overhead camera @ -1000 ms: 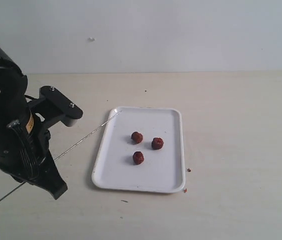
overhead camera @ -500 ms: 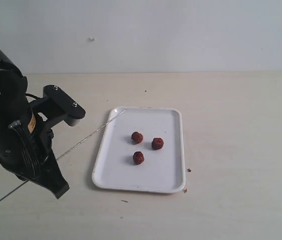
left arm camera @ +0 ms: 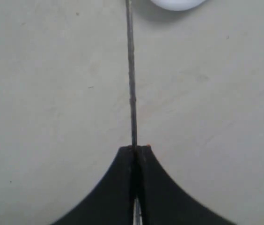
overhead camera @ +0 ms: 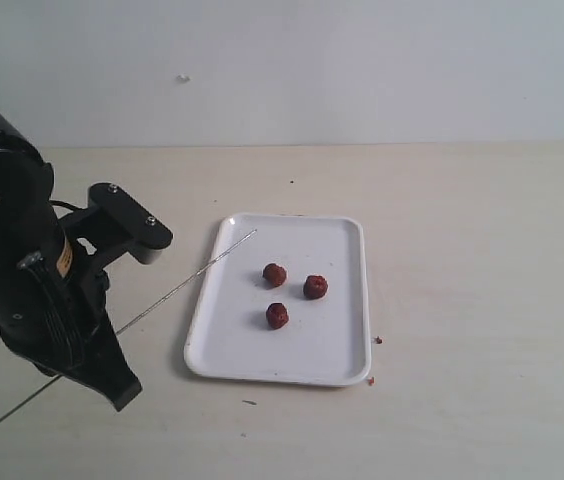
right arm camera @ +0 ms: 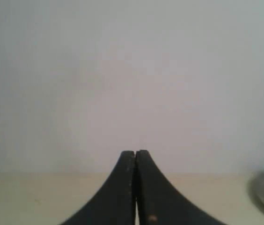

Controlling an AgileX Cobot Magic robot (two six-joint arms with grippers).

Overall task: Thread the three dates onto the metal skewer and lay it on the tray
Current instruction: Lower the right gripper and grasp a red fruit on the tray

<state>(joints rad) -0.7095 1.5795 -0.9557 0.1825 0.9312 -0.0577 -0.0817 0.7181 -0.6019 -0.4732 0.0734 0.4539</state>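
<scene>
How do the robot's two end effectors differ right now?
The left end effector is clamped on the metal skewer; the right end effector is closed on nothing. The left faces the table beside the tray; the right faces a blank wall. Both are black and shut.

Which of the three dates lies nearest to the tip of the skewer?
The rearmost date, upper left of the trio in the exterior view; the others lie farther off.

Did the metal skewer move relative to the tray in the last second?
Yes. The metal skewer advanced: its tip went from the far-left corner of the tray to further in over it.
</scene>
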